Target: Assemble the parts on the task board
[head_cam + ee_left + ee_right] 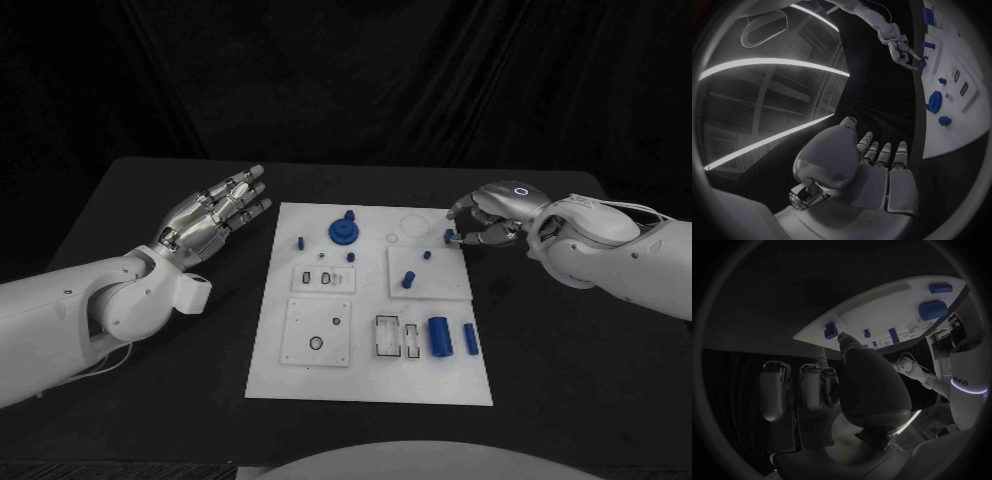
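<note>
Your right silver hand is at the right edge of the flat white task board, near its far end. Its fingertips are touching a small blue peg-shaped part there. In the right wrist view the thumb tip sits right beside that small blue part, but you cannot tell for sure if the hand has a real hold on it or is only touching it.

Your left silver hand floats over the black desk just beside the board's left edge. Its fingers are spread wide and it holds nothing.

Other pieces wait on the board: a round blue knob-like part near the far end, a fat blue cylinder and a thin blue cylinder near the close end, and a few tiny blue pegs in between.

It looks like you are on the step of picking up or seating that small peg. Next you likely need a firm pinch on it. Keep it straight so it does not tip, and keep the left hand out of the way.
</note>
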Controlling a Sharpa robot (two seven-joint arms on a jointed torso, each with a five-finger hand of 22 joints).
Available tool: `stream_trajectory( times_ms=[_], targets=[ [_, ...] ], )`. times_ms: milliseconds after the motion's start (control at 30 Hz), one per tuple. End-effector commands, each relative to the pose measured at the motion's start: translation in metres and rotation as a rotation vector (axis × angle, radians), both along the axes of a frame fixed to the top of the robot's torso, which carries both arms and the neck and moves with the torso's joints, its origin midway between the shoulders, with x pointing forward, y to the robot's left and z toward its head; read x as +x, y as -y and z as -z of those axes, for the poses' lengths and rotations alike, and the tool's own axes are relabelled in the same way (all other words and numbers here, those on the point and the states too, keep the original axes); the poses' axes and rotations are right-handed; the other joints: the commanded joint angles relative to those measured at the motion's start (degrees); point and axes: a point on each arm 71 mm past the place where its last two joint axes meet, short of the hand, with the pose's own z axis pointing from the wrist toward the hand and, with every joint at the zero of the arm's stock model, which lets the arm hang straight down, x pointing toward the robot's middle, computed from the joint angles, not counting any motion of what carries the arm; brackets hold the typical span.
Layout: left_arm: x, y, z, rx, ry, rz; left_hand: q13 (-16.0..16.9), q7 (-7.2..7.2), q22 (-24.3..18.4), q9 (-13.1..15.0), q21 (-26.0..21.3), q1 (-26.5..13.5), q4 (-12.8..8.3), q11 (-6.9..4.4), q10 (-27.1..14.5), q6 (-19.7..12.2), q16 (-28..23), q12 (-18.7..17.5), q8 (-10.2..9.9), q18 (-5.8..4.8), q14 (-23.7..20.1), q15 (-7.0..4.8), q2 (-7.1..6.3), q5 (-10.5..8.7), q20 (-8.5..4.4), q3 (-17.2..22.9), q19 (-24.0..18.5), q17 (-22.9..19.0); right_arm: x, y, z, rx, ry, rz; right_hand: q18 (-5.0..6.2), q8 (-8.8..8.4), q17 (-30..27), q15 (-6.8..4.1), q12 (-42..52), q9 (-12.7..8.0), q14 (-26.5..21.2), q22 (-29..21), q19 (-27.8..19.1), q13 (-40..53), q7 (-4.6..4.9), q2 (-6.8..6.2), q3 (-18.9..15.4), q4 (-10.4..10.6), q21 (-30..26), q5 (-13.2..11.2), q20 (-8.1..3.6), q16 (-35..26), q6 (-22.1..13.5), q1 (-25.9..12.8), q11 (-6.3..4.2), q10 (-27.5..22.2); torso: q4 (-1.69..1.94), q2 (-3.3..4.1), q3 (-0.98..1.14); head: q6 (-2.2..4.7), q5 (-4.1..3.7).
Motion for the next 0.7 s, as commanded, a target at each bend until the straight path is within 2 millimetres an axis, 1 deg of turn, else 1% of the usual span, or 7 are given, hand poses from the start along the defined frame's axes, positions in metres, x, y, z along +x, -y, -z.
stream_trajectory(
  times_ms=[33, 167, 267, 467, 700],
  targets=[
    [-0.0007, 0.0006, -0.0009, -0.015, 0.009, 0.006, -0.01, -0.14, -0.05, 0.06, -0.12, 0.49, -0.12, 0.36, -0.07, 0.07, -0.21, 0.17, 0.28, -0.57, 0.18, 0.4, 0.13, 0.19, 0.23, 0.37, -0.08, -0.09, 0.0008, 0.0012, 0.0028, -0.009, -0.014, 0.026, -1.04, 0.31, 7.82, 0.09, 0.14, 0.1, 4.55, 12.9, 3.11, 15.07, 0.08, -0.19, 0.02, 0.11, -0.33, -0.42, 0.03, 0.26, 0.32, 0.5, 0.18, 6.09, 0.02, 0.03, -0.01, -0.1, -0.03],
    [-0.0007, 0.0009, -0.0007, -0.015, 0.008, 0.008, -0.02, -0.09, -0.04, 0.06, -0.11, 0.48, -0.09, 0.36, -0.09, 0.11, -0.21, 0.17, 0.28, -0.61, 0.18, 0.41, 0.14, 0.18, 0.21, 0.43, -0.06, -0.09, 0.0019, 0.0004, 0.0044, -0.013, -0.022, 0.032, -1.02, 0.61, 7.74, 0.12, 0.14, 0.29, 4.53, 12.88, 3.08, 15.07, 0.13, -0.13, 0.0, 0.07, -0.41, -0.68, 0.05, 0.22, 0.5, 0.59, 0.22, 6.09, -0.01, 0.01, -0.05, -0.19, -0.06],
    [-0.0007, 0.0012, -0.0006, -0.015, 0.007, 0.01, -0.02, -0.09, -0.04, 0.06, -0.11, 0.48, -0.09, 0.36, -0.09, 0.11, -0.21, 0.17, 0.28, -0.61, 0.18, 0.41, 0.14, 0.18, 0.21, 0.43, -0.06, -0.09, 0.0025, 0.0001, 0.0056, -0.015, -0.025, 0.039, -1.01, 0.87, 7.66, 0.14, 0.14, 0.45, 4.52, 12.87, 3.06, 15.07, 0.17, -0.07, -0.01, 0.05, -0.44, -0.74, 0.07, 0.18, 0.68, 0.66, 0.25, 6.09, 0.05, 0.05, 0.0, -0.25, -0.12],
    [-0.0009, 0.0008, -0.0005, -0.014, 0.005, 0.01, -0.02, -0.09, -0.04, 0.06, -0.11, 0.48, -0.09, 0.36, -0.09, 0.11, -0.21, 0.17, 0.28, -0.61, 0.18, 0.41, 0.14, 0.18, 0.21, 0.43, -0.06, -0.09, 0.0032, 0.0004, 0.0076, -0.022, -0.037, 0.053, -0.99, 1.22, 7.63, 0.17, 0.14, 0.68, 4.51, 12.84, 3.02, 15.07, 0.21, -0.01, 0.0, -0.03, -0.54, -0.78, 0.09, 0.18, 0.89, 0.82, 0.28, 6.09, -0.01, 0.0, -0.03, -0.4, 0.0],
    [-0.0022, 0.0019, -0.0005, -0.015, 0.001, 0.016, -0.01, -0.08, -0.03, 0.06, -0.09, 0.48, -0.08, 0.38, -0.06, 0.07, -0.21, 0.18, 0.28, -0.62, 0.18, 0.42, 0.14, 0.18, 0.21, 0.47, -0.05, -0.09, 0.0047, 0.0003, 0.0105, -0.033, -0.055, 0.065, -0.97, 2.22, 7.55, 0.23, 0.14, 1.35, 4.48, 12.82, 2.99, 15.07, 0.25, 0.13, 0.04, -0.36, -0.61, -0.78, 0.16, 0.16, 1.36, 1.47, 0.36, 6.09, 0.02, 0.01, -0.03, -0.52, -0.14]
  ],
)
